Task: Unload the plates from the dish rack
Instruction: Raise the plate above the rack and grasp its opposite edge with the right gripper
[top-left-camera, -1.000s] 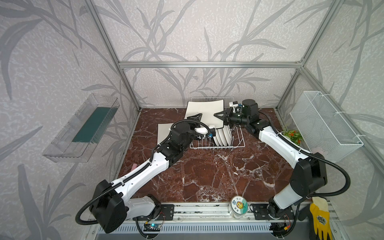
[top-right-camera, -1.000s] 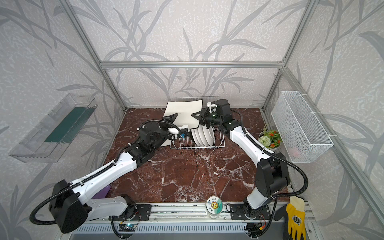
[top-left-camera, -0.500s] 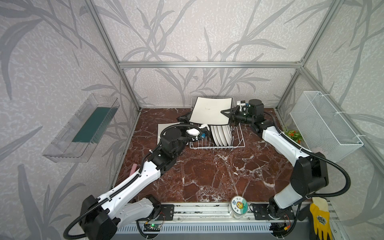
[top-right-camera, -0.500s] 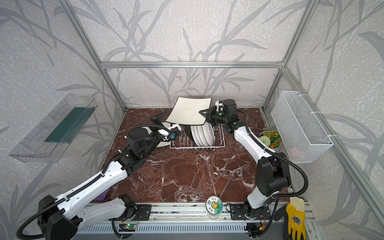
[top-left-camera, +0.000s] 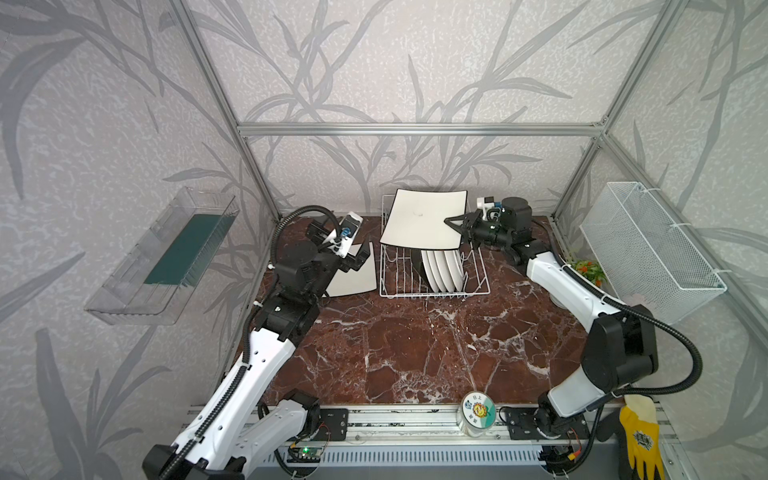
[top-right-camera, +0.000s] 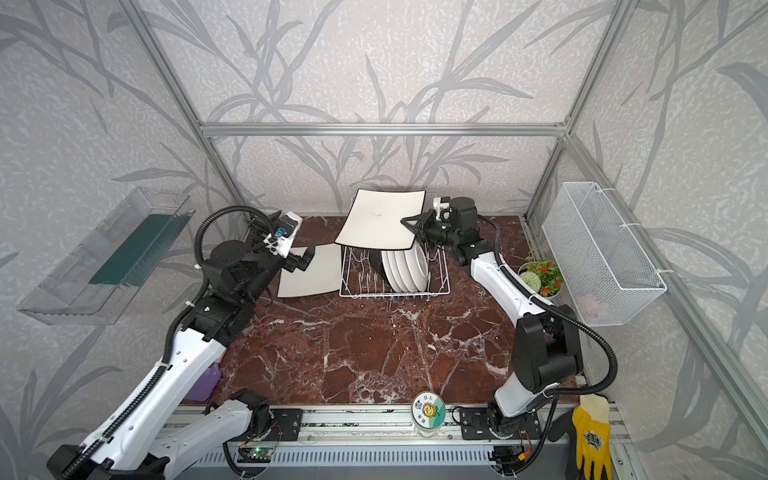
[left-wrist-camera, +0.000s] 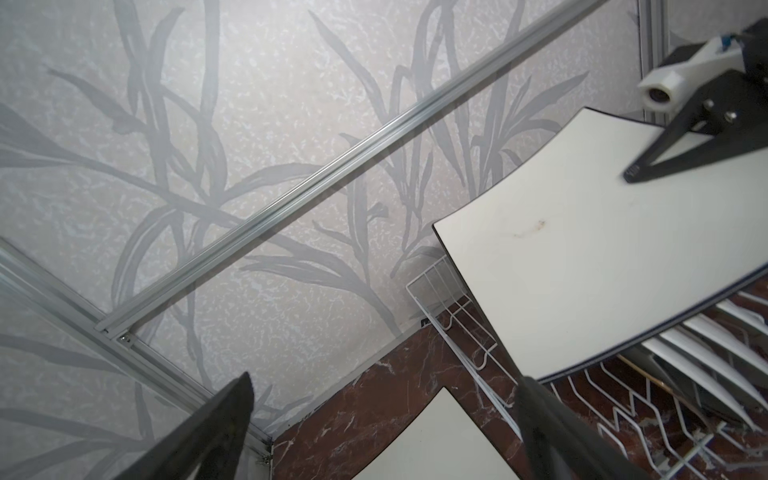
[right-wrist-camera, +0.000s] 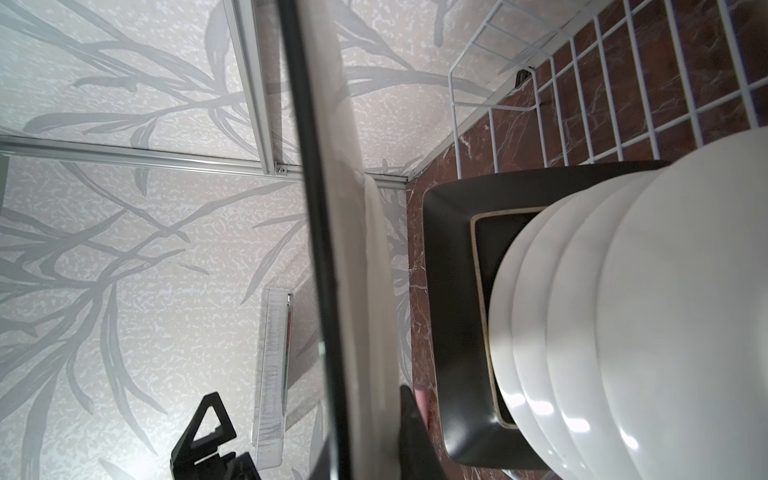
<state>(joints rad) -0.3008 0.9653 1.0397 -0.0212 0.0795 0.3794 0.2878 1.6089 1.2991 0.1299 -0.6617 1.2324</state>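
My right gripper (top-left-camera: 456, 227) (top-right-camera: 410, 227) is shut on the right edge of a large cream square plate (top-left-camera: 419, 224) (top-right-camera: 376, 224), which hangs tilted above the white wire dish rack (top-left-camera: 434, 295) (top-right-camera: 395, 295). In the right wrist view this plate (right-wrist-camera: 357, 249) shows edge-on in the right gripper (right-wrist-camera: 365, 449). A black square plate (top-left-camera: 417, 266) (right-wrist-camera: 453, 291) and several round white plates (top-left-camera: 442, 268) (right-wrist-camera: 623, 311) stand in the rack. Left of the rack a second cream plate (top-left-camera: 355, 280) (left-wrist-camera: 436, 453) lies flat on the table. My left gripper (top-left-camera: 360, 257) (left-wrist-camera: 384, 376) stands open and holds nothing high above it.
A clear plastic tray (top-left-camera: 162, 257) hangs on the left wall and a white mesh basket (top-left-camera: 648, 245) on the right wall. A flower pot (top-left-camera: 586, 270) stands behind the right arm. A jar with a flower sticker (top-left-camera: 478, 409) and a yellow glove (top-left-camera: 638, 436) sit at the front rail.
The right gripper has moved the cream plate a little to the right above the rack. The left arm has drawn back from the rack to the left, jaws spread wide.
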